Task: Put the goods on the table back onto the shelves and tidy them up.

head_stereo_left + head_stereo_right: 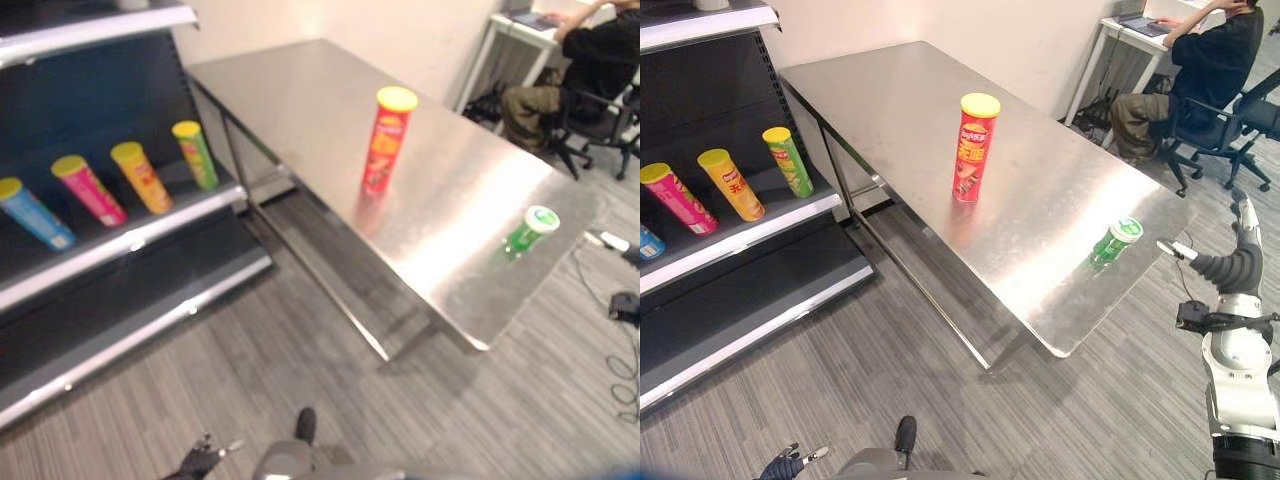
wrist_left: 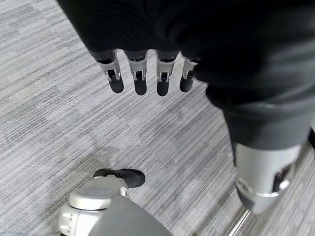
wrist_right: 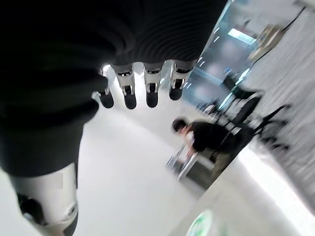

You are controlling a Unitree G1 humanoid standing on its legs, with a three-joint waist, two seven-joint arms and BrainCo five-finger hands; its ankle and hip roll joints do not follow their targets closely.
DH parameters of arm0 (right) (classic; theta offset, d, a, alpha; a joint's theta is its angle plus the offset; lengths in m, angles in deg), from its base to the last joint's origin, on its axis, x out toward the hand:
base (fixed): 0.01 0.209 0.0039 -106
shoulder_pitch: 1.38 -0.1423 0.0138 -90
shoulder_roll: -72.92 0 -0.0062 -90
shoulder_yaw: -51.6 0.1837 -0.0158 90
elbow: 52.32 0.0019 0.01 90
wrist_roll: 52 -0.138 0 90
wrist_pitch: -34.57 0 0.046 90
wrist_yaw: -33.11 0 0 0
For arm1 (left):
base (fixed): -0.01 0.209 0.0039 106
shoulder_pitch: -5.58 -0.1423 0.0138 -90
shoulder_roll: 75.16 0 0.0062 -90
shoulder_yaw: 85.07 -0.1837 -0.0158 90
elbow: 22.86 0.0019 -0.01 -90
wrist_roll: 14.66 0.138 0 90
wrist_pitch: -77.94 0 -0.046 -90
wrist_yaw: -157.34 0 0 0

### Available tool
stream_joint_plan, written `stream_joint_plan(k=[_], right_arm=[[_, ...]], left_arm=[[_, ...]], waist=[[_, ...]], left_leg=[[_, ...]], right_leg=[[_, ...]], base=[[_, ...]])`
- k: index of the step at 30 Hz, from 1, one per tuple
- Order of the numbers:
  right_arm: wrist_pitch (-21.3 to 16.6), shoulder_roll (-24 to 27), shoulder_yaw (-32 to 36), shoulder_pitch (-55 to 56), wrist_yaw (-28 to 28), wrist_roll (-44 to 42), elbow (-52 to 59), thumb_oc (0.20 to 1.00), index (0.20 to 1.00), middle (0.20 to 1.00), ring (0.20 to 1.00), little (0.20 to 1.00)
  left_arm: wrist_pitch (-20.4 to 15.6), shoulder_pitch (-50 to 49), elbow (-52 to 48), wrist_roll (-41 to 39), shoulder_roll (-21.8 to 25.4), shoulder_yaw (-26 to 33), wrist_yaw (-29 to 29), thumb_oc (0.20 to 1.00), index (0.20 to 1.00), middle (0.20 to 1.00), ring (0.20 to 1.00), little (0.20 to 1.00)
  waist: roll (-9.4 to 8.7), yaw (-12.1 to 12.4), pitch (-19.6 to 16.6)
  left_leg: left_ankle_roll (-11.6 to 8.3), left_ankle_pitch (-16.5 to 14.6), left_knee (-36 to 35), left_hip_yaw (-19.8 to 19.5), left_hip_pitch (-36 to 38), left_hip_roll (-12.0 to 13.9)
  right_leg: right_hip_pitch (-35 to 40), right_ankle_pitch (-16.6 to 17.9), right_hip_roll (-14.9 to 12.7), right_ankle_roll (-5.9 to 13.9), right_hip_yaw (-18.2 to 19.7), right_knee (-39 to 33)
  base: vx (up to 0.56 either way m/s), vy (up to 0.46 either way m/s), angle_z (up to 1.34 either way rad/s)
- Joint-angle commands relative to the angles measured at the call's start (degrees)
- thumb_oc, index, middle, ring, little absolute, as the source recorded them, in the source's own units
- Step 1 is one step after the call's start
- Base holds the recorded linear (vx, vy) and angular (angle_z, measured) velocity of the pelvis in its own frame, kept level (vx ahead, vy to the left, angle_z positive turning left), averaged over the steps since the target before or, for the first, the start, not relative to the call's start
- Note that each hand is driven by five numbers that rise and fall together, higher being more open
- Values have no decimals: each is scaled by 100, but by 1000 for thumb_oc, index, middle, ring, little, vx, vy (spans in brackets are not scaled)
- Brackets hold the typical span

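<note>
A tall red can with a yellow lid (image 1: 388, 140) stands upright near the middle of the steel table (image 1: 300, 90). A small green can (image 1: 528, 230) stands upright near the table's near right corner, its white lid facing me; it also appears as the green can (image 3: 199, 225). Several cans lean on the middle shelf board (image 1: 150, 232), among them a pink can (image 1: 88, 190) and a green can (image 1: 196, 155). My left hand (image 2: 140, 81) hangs low over the floor, fingers straight and empty. My right hand (image 1: 1230, 265) is raised just right of the table's corner, open and empty.
The dark shelf unit (image 1: 100, 300) stands at the left, with a lower board near the floor. A person (image 1: 1210, 60) sits on an office chair at a white desk beyond the table's far right end. Grey carpet floor (image 1: 300, 370) lies between shelf and table.
</note>
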Motion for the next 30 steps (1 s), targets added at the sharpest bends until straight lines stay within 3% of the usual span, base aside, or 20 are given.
stream_joint_plan(k=[1, 9, 15, 21, 30], right_arm=[[-101, 326, 213, 14, -220, -154, 135, 1000, 1000, 1000, 1000, 1000], [-258, -15, 497, 298, -19, -369, 861, 1000, 1000, 1000, 1000, 1000], [-342, -107, 256, 181, 192, -530, 1195, 1000, 1000, 1000, 1000, 1000], [-226, 79, -338, -138, 348, -451, 1010, 1000, 1000, 1000, 1000, 1000], [91, 813, -962, -791, -41, 250, 23, 1000, 1000, 1000, 1000, 1000]], left_arm=[[-12, 236, 155, 84, -48, 16, 37, 1000, 1000, 1000, 1000, 1000], [-30, 170, -18, 151, -109, -58, -70, 1000, 1000, 1000, 1000, 1000], [-56, 181, -160, 124, -110, -121, -77, 1000, 1000, 1000, 1000, 1000], [-56, 158, -235, 123, -92, -230, -75, 1000, 1000, 1000, 1000, 1000], [-22, 116, -263, 248, -18, -426, -34, 1000, 1000, 1000, 1000, 1000]], waist=[[160, -10, -144], [305, -258, -114], [363, -321, -106], [389, -237, -107], [436, -88, -20]], left_leg=[[-358, -1034, 46, 41, 663, 486], [-321, -1115, 46, 247, 806, 506], [-304, -1143, 46, 360, 846, 501], [-309, -1143, 46, 382, 872, 482], [-346, -1084, 46, 269, 758, 507]], right_leg=[[-549, 499, -341, 419, -27, 17], [-588, 535, -338, 434, 182, 11], [-629, 577, -356, 456, 285, 4], [-581, 569, -385, 451, 247, 4], [-659, 562, -380, 436, 161, 4]], base=[[-7, 3, -7], [5, 16, -20], [-10, 21, -13], [3, 5, -9], [3, -31, 2]])
